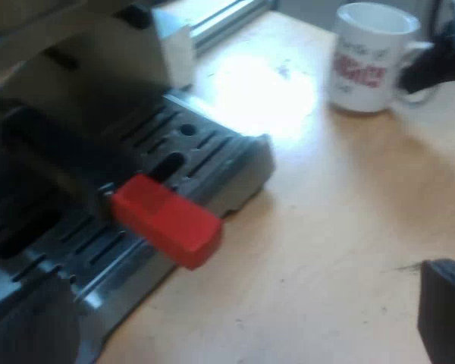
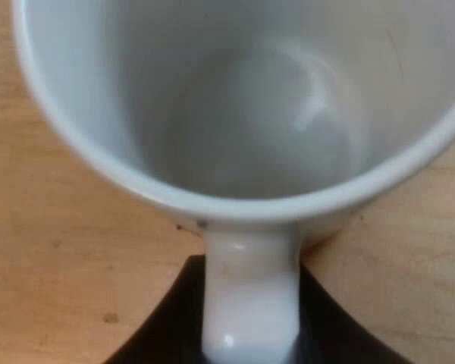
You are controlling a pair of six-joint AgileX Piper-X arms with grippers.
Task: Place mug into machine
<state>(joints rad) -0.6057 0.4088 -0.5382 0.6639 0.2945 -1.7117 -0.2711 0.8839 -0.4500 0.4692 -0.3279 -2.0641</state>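
White mug (image 2: 235,129), empty, red lettering on its side, stands upright on the wooden table (image 1: 326,227), well apart from the machine (image 1: 197,152). Its handle (image 2: 250,265) is clamped between the fingers of the right gripper (image 2: 250,311). The left gripper (image 1: 444,315) hangs over the table; its state can't be told.

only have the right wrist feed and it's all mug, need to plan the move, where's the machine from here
Observer: The mug stands on the wooden table, apart from the machine's drip tray.
Operator: anything locked into the front
Observer: Yes, the holder's red handle end juts out above the slotted drip tray.
Operator: which way is the mug turned
Observer: Its handle is on the side away from the drip tray, with the right gripper at it.
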